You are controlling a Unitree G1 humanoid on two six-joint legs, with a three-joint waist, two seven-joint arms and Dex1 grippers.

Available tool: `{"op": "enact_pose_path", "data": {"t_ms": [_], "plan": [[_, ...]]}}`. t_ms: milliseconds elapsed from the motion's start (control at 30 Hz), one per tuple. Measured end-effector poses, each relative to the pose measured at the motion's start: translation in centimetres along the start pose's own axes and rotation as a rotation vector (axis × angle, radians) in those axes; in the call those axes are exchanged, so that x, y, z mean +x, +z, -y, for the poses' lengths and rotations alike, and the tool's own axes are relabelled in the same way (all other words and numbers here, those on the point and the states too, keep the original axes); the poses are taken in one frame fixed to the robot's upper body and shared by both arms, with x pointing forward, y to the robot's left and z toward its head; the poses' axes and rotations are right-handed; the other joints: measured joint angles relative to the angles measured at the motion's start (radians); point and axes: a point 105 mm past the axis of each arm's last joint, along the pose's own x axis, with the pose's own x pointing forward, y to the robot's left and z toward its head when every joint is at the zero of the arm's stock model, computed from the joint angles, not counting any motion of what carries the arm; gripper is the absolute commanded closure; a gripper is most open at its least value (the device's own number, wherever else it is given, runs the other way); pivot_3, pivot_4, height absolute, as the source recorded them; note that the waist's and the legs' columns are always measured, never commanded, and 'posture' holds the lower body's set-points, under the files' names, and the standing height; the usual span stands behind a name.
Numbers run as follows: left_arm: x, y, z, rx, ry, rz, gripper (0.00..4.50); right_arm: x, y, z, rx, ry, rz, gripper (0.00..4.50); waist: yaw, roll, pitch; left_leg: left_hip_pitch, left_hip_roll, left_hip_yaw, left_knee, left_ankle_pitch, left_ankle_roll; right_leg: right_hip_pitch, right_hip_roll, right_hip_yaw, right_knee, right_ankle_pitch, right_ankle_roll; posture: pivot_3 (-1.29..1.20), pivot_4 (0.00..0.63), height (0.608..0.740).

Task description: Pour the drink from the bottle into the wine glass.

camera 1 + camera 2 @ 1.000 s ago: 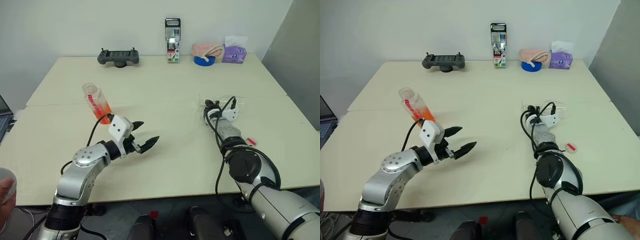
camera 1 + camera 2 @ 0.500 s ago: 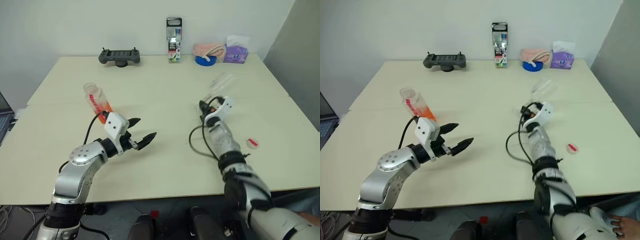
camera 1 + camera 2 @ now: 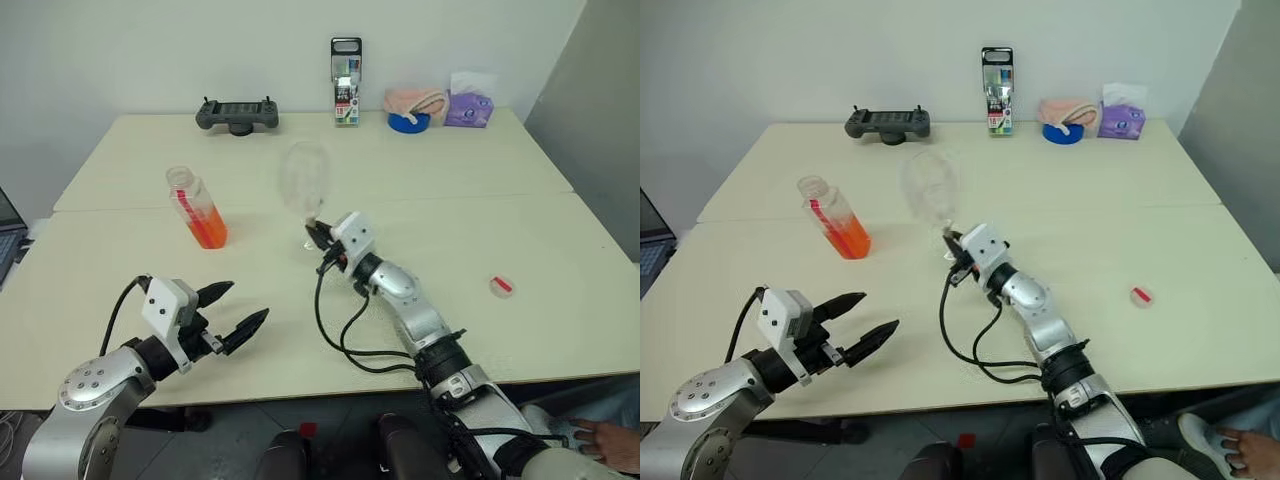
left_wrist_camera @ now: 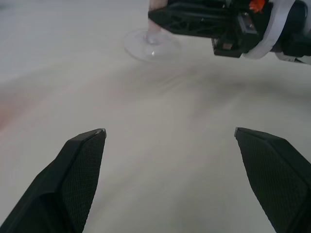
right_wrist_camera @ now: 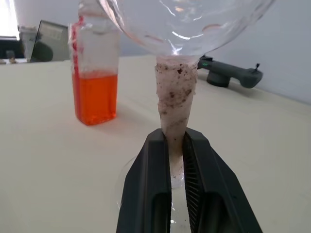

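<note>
So far only the setup is done: the right pincer (image 3: pixel 318 240) is clamped on the wine glass (image 3: pixel 303 180) stem at frame centre, the uncapped bottle (image 3: pixel 196 208) sits untouched centre-left with the drink (image 3: pixel 207 227) inside, and the left pincer (image 3: pixel 232 312) hangs wide, lower left.

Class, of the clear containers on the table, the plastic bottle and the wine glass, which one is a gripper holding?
The wine glass: the right gripper is shut on its stem. The bottle of orange drink stands free, untouched.
</note>
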Motion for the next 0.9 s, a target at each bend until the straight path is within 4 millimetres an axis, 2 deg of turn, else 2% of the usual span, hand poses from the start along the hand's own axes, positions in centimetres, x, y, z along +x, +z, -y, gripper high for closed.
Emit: {"op": "enact_pose_path", "data": {"t_ms": [133, 200, 300, 567, 833, 900], "plan": [[0.5, 0.0, 0.2, 0.000, 0.005, 0.006, 0.00, 0.7, -1.4, 0.6, 0.015, -0.038, -0.058, 4.41, 0.001, 0.000, 0.000, 0.000, 0.000, 0.000, -0.001, 0.000, 0.000, 0.000, 0.000, 0.000, 0.000, 0.003, -0.004, 0.00, 0.150, 0.740], [0.6, 0.1, 0.1, 0.002, 0.012, 0.009, 0.00, 0.4, -2.5, 1.5, 0.034, -0.082, -0.088, 4.41, 0.001, 0.000, 0.000, 0.000, 0.000, 0.000, -0.001, 0.000, 0.000, 0.000, 0.000, 0.000, 0.000, 0.003, -0.005, 0.00, 0.150, 0.740], [0.6, 0.1, 0.0, 0.003, 0.014, 0.009, 0.00, -0.3, -4.1, 1.8, 0.057, -0.097, -0.131, 4.41, -0.001, 0.000, 0.000, 0.000, 0.000, 0.000, -0.001, 0.000, 0.000, 0.000, 0.000, 0.000, 0.000, 0.003, -0.005, 0.00, 0.150, 0.740], [0.8, 0.6, -0.2, 0.019, 0.013, 0.019, 0.00, -2.4, -4.8, 2.2, 0.054, -0.109, -0.105, 4.41, 0.001, -0.001, 0.000, 0.001, 0.000, 0.000, -0.001, 0.000, 0.000, 0.001, 0.000, 0.000, 0.000, 0.001, -0.002, 0.00, 0.150, 0.740], [1.1, 0.5, -0.4, 0.013, 0.012, 0.019, 0.00, -2.7, -5.0, 2.2, 0.064, -0.095, -0.128, 4.41, 0.001, -0.001, -0.001, 0.002, 0.000, 0.000, -0.001, 0.000, 0.000, 0.001, 0.000, 0.000, 0.000, 0.001, -0.002, 0.00, 0.150, 0.740], [1.2, 0.3, -0.5, 0.007, 0.012, 0.014, 0.00, -2.7, -5.0, 2.2, 0.065, -0.090, -0.131, 3.68, 0.001, -0.001, -0.001, 0.002, 0.000, 0.000, -0.001, 0.000, 0.000, 0.002, 0.000, 0.000, 0.000, 0.000, -0.001, 0.00, 0.150, 0.740]]}}
